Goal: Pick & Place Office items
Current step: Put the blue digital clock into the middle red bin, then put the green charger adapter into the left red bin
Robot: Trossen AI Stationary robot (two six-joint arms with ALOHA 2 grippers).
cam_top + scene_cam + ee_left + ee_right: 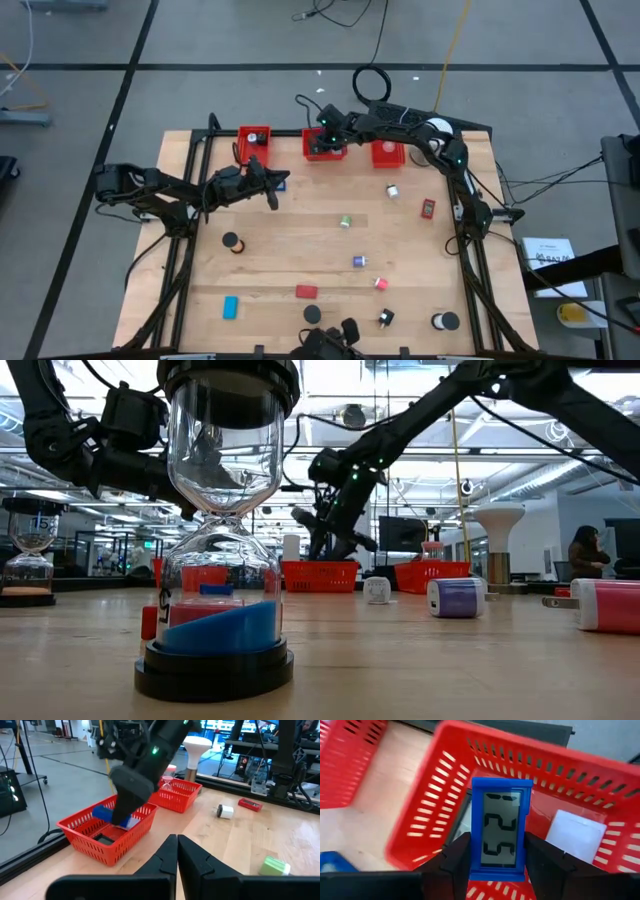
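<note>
My right gripper [326, 133] hangs over the middle red bin [325, 152] at the table's far edge, shut on a blue digital clock [501, 832] whose display faces the wrist camera. In the left wrist view the clock [102, 813] sits below the bin's rim [85, 837]. A white item [575, 837] lies inside that bin. My left gripper [275, 190] waits shut near the left bin [254, 140], touching nothing. Small office items lie scattered on the wood. My right gripper pinches the clock's two side edges [473, 855], at the lower half of its frame, between its two fingers [542, 857]. The fingers slant down from the table's right side. The clock is down inside the bin, its display turned up toward the wrist.
A third red bin [388, 153] and a white lamp [437, 128] stand at the far right. Loose on the table: a green bit [345, 221], a purple one [359, 261], a red block [306, 291], a blue block [231, 306], a black disc [231, 242]. An hourglass [215, 540] stands at the near edge.
</note>
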